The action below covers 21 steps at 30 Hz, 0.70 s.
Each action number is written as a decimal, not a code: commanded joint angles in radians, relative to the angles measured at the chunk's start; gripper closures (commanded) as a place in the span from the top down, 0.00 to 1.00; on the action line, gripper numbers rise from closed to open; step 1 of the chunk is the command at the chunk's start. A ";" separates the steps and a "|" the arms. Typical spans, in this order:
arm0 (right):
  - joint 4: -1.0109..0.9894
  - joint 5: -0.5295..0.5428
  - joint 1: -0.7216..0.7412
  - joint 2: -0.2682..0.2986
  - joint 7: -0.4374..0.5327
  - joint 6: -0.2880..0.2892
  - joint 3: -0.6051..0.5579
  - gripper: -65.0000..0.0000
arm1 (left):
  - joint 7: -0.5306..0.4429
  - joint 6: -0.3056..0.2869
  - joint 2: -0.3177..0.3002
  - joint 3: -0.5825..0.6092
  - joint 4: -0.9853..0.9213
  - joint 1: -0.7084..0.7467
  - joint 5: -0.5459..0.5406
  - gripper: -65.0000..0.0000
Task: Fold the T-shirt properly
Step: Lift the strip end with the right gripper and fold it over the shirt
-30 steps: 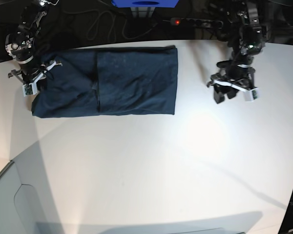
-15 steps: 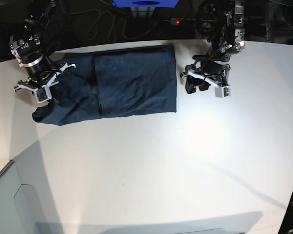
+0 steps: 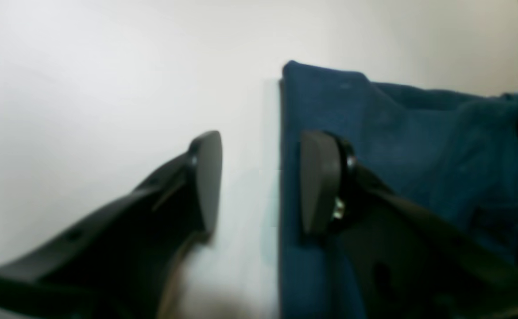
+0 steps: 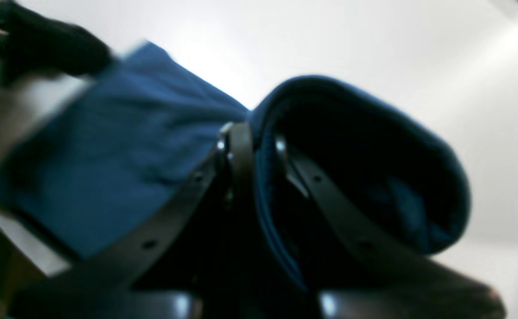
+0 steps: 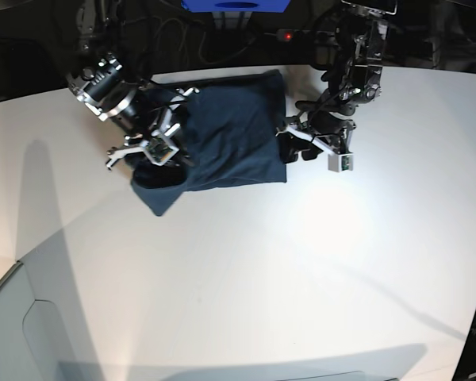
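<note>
A: Where's the T-shirt (image 5: 222, 135)?

B: Far side of the white table (image 5: 301, 278), left of centre, already a folded block. Its left end is lifted and curled over. Your right gripper (image 4: 254, 146) is pinching that doubled edge, jaws nearly pressed together on the cloth.

A: And the other one?

B: Left gripper (image 3: 259, 181) has its jaws spread, straddling the shirt's right edge, one fingertip (image 3: 321, 181) over the cloth, the other over bare table. Nothing held yet, as far as I can tell.

A: How do you do this fold well?

B: My read: you carry the lifted end across toward the right edge, low and level, so the layers don't slide. Pin or grip the right edge first so the block doesn't drag. Line up the edges before you let go.

A: Arm poses?

B: Right arm reaches in from the far left, wrist tipped over the shirt's left part. Left arm comes down from the far right, gripper low at the hem, angled toward the cloth.
</note>
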 commanded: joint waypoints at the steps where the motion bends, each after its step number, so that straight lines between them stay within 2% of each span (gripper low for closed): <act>1: 0.008 0.025 0.015 0.000 0.034 0.014 -0.032 0.00 | 0.032 0.010 -0.001 0.004 0.009 0.005 -0.001 0.43; 15: -0.182 0.023 0.122 0.001 0.036 0.011 -0.282 0.01 | 0.033 0.013 -0.003 0.003 0.003 0.010 -0.001 0.43; 21: -0.262 0.023 0.173 0.001 0.036 0.010 -0.303 0.01 | 0.033 0.013 -0.004 0.000 0.007 0.017 -0.001 0.43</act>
